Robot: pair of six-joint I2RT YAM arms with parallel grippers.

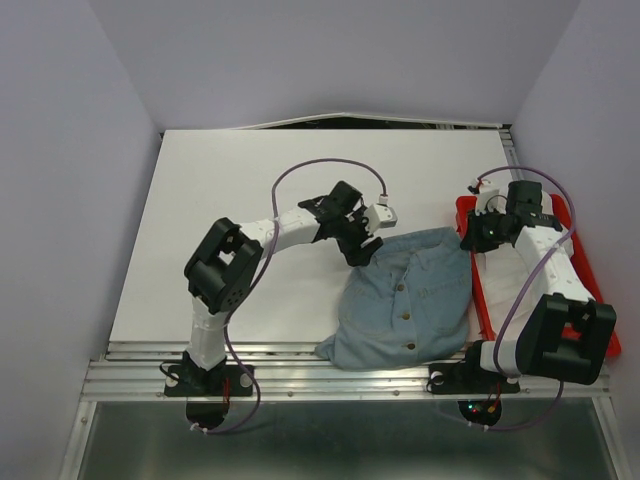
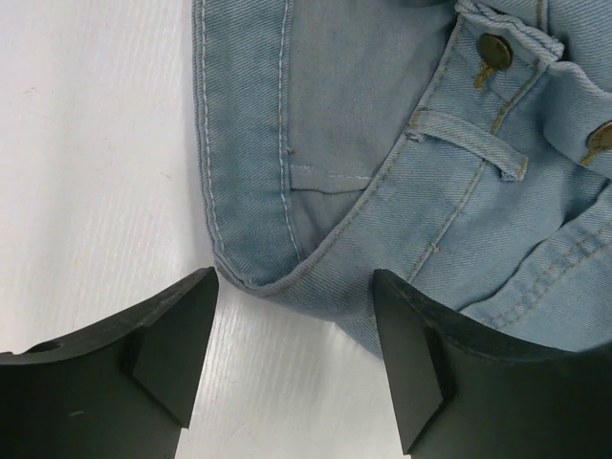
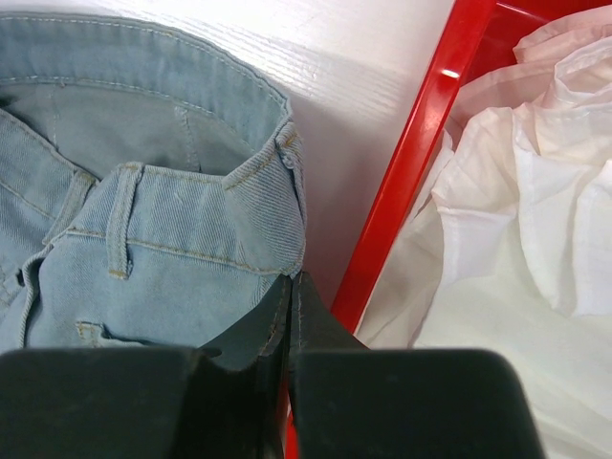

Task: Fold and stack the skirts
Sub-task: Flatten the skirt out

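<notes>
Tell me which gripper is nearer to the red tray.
Right. The right gripper is beside the rim of the red tray, shut on the skirt. The left gripper is open across the skirt, farther away.

White links (image 1: 285,232) w/ blk joints (image 1: 222,268), purple cables (image 1: 330,163), blk wedge-shaped pincer fingers (image 2: 163,363)

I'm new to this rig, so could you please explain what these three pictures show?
Two robot arms stand at the near edge of a white table. One picture looks down on both from above; the other two come from a camera on each wrist, so the black shapes at the bottom are that gripper's own fingers. A light-blue denim skirt lies on the table beside a red tray holding white cloth. The left gripper is open at a waistband corner, holding nothing. The right gripper is shut, pinching the skirt's waistband.
</notes>
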